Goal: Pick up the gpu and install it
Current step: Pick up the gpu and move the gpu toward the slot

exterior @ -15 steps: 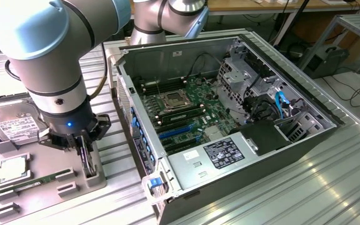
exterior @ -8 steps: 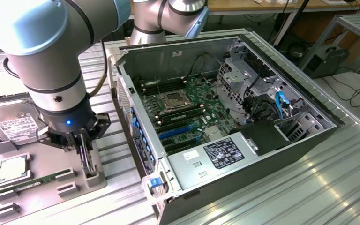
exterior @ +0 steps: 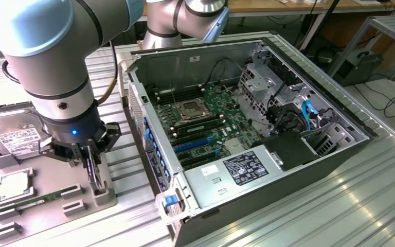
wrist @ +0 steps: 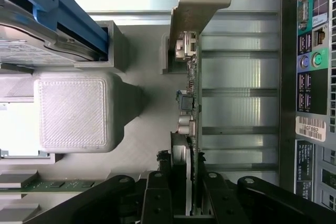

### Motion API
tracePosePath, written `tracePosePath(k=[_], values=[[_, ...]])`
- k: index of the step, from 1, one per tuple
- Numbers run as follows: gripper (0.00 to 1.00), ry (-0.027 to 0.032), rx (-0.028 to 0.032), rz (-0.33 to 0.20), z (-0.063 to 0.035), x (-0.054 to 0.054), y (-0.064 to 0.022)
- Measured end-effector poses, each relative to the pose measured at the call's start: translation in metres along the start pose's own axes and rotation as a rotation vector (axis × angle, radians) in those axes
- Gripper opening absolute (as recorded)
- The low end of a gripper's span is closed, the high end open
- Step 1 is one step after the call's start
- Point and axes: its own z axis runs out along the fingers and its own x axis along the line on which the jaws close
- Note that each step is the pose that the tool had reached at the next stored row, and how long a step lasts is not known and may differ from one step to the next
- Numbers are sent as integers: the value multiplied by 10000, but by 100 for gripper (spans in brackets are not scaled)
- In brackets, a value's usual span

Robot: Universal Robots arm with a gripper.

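The gpu (exterior: pixel 96 177) stands on edge in a slot of the grey parts holder (exterior: pixel 81 208) at the exterior view's left, beside the open computer case. My gripper (exterior: pixel 91 160) points straight down over it. In the wrist view the gpu (wrist: pixel 189 103) appears edge-on, a thin green card with connectors and a silver end bracket (wrist: pixel 197 3). My gripper (wrist: pixel 185 187) straddles the card, and its black fingers (wrist: pixel 157 195) press against both faces, shut on it.
The open computer case (exterior: pixel 335 144) lies to the exterior view's right, its motherboard (exterior: pixel 204 116) and blue expansion slots (exterior: pixel 194 145) exposed. A hard drive (exterior: pixel 16 135), a processor (exterior: pixel 16 188) and a memory stick (exterior: pixel 36 200) sit in the holder. The case's rear port panel (wrist: pixel 310 51) is close by.
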Motion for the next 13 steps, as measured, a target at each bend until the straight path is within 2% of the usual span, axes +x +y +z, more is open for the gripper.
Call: tracePosePath(k=[13], values=[[27, 3, 2, 0, -41, -1, 1]])
